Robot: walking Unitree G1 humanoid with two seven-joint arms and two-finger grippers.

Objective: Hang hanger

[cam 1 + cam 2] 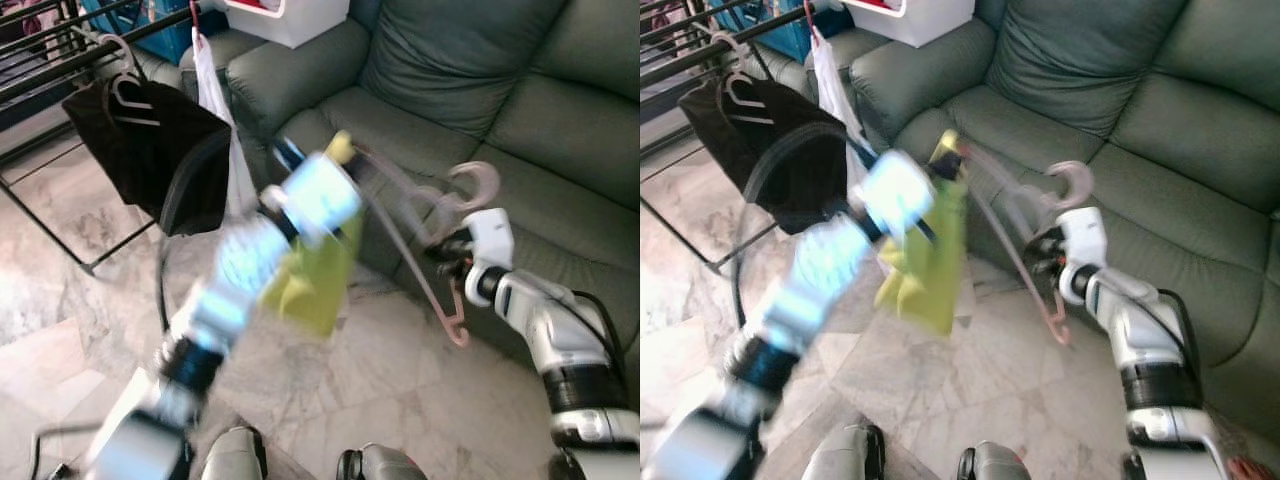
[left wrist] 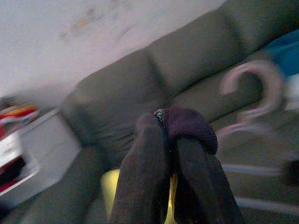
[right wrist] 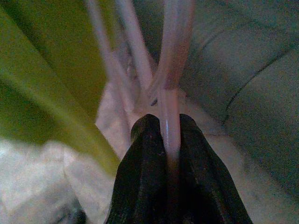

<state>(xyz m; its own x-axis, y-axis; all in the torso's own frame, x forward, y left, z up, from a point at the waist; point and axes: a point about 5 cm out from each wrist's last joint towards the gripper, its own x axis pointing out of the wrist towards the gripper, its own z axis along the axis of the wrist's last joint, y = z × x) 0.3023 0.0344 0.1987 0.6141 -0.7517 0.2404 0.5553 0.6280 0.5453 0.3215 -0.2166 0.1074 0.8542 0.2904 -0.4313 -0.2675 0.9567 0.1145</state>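
A pink plastic hanger (image 1: 441, 262) hangs tilted in the air in front of the sofa, its hook (image 1: 476, 182) pointing up. A yellow-green garment (image 1: 313, 279) droops from its left end. My right gripper (image 3: 163, 128) is shut on the hanger's stem just below the hook and shows as well in the head view (image 1: 447, 247). My left arm is blurred and reaches up across the middle. Its gripper (image 2: 169, 140) is shut, with the yellow-green cloth pinched between the fingers at the hanger's left end (image 1: 338, 150).
A black drying rack (image 1: 60, 50) stands at the far left, with a black garment (image 1: 150, 150) and a white one (image 1: 215, 100) on hangers. A grey-green sofa (image 1: 480, 90) lies behind, with a white box (image 1: 290, 20) on its arm. The floor is marble.
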